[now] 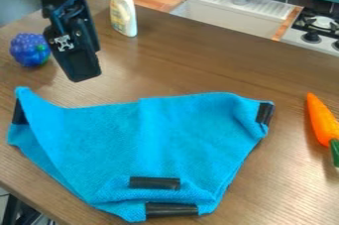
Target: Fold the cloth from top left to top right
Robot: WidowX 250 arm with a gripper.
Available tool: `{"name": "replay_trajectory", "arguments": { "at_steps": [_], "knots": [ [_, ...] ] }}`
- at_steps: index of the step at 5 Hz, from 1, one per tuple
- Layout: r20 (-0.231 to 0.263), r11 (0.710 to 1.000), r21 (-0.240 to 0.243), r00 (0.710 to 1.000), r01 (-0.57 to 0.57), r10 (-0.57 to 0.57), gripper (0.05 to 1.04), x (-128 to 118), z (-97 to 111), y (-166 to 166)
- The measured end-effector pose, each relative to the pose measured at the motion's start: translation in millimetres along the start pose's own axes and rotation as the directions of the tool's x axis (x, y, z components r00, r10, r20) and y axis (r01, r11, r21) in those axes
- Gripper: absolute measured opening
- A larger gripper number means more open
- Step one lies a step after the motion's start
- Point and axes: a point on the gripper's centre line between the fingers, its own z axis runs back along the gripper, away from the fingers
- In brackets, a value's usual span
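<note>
Blue cloth (pixel 172 140) on a brown wooden tabletop (pixel 198 65). Relative to the cloth: black gripper (pixel 84 73) beyond the far edge, leftward, whether released or clenched indeterminable; carrot (pixel 321 120), right; toy grapes (pixel 28 50) and bottle (pixel 123 11), beyond, leftward; sink (pixel 225 17) and stove (pixel 323 44), beyond, rightward.

The gripper (pixel 84 74) hung over the desk (pixel 192 73) near the creased blue cloth (pixel 136 140); a carrot (pixel 321 122) lay to the cloth's right.
</note>
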Motion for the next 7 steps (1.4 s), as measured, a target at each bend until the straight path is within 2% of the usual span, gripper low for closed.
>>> {"name": "replay_trajectory", "arguments": {
  "at_steps": [2,3,4,5,7],
  "knots": [
    [0.004,1.0,-0.021,1.0,0.006,-0.006,0.999,0.2,-4.0,-0.9],
    [0.158,0.998,-0.058,0.987,-0.011,0.02,0.999,-28.3,-9.4,19.7],
    [0.25,0.998,-0.02,0.967,0.057,-0.05,0.999,-48.2,-16.5,30.3],
    [0.286,0.998,0.005,0.956,0.059,-0.058,0.999,-65.0,-19.6,37.3],
    [0.317,0.994,0.09,0.945,0.057,-0.083,0.999,-105.0,-9.7,45.0]
  ]
}}
